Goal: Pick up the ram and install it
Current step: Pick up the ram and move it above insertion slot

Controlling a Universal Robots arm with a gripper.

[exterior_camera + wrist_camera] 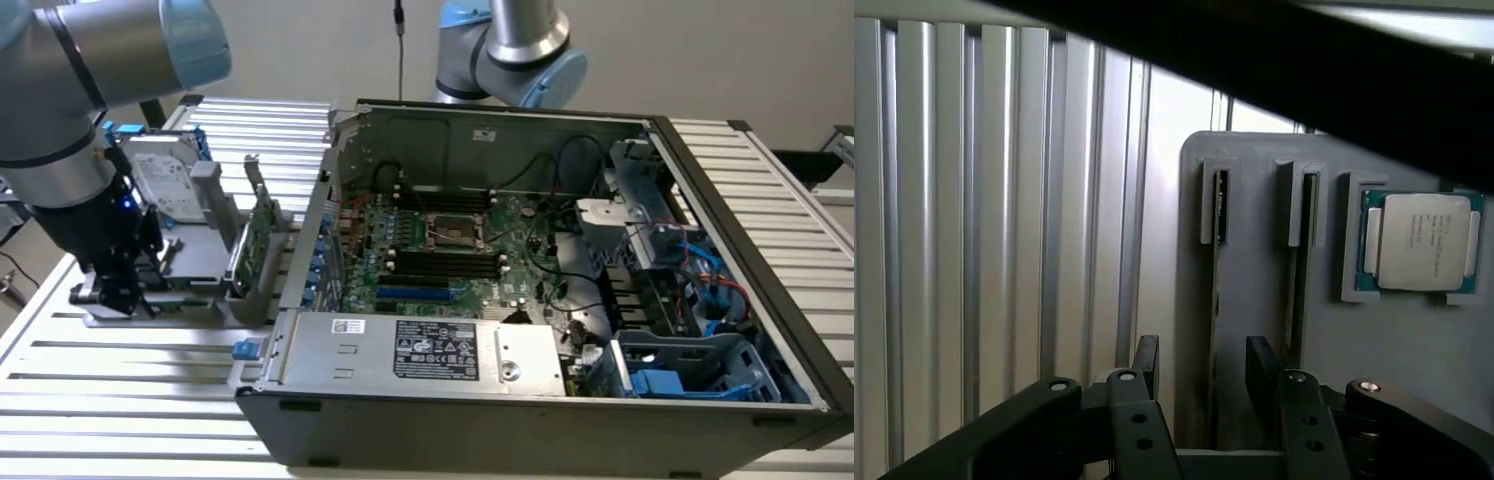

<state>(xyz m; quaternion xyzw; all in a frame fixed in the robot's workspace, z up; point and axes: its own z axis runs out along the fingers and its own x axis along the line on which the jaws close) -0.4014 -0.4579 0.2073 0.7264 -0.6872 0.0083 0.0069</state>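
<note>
In the wrist view, a ram (1215,290) stands edge-on in a slot of the grey holder (1254,170). My gripper (1204,368) is open, with one black finger on each side of that stick and not touching it. A second thin stick (1301,260) stands in the neighbouring slot. In the exterior view my gripper (114,285) is low over the grey holder (187,262) on the exterior view's left, outside the open computer case. The motherboard's black memory slots (441,263) lie inside the case.
A processor chip (1419,240) sits in a pocket of the holder beside the sticks. A green expansion card (254,240) and a hard drive (167,180) stand on the holder. The case wall (314,230) rises between holder and motherboard. A second arm (514,50) stands behind.
</note>
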